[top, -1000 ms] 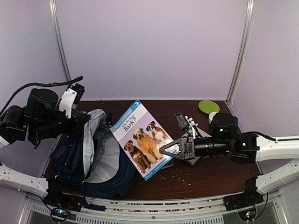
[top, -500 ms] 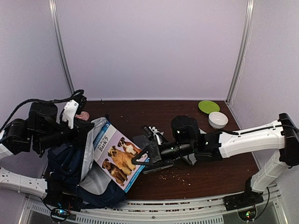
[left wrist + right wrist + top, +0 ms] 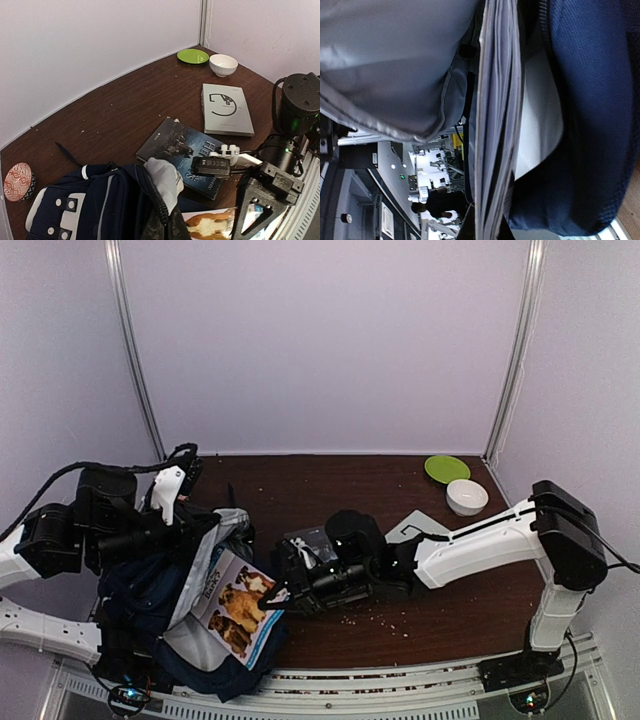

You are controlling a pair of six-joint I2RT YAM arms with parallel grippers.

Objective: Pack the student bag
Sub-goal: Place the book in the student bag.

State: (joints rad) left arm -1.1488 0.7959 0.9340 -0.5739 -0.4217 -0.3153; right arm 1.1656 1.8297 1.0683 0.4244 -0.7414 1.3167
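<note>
A dog picture book (image 3: 236, 606) goes title end first into the student bag (image 3: 135, 590), which lies slumped at the near-left corner of the tabletop (image 3: 330, 485) with its mouth turned right, toward the arm feeding it. The right gripper (image 3: 272, 596), reaching across from the right side, is clamped on the book's trailing edge. The left gripper (image 3: 210, 525) is pinched shut on the bag's upper rim and lifts the grey lining so the opening gapes.

The bag lies directly left of the right gripper, just past the book. From overhead, the book's long axis appears to run diagonally from back-left to front-right, at an angle to that reach, with the leading half already over the lining. The right wrist view sees the pages edge-on, between grey lining on one side and navy fabric on the other. The left arm is nearer the bag but is occupied at the rim, so the insertion appears to fall to the right arm. It looks to need a further push leftward along the book's length before letting go. A leading corner catching in the loose lining looks like the main risk.

Behind the gripper, a dark book (image 3: 185, 155) and a grey book (image 3: 227, 107) wait mid-table. A green plate (image 3: 447, 468) and a white bowl (image 3: 467, 497) sit at the far-right corner.
</note>
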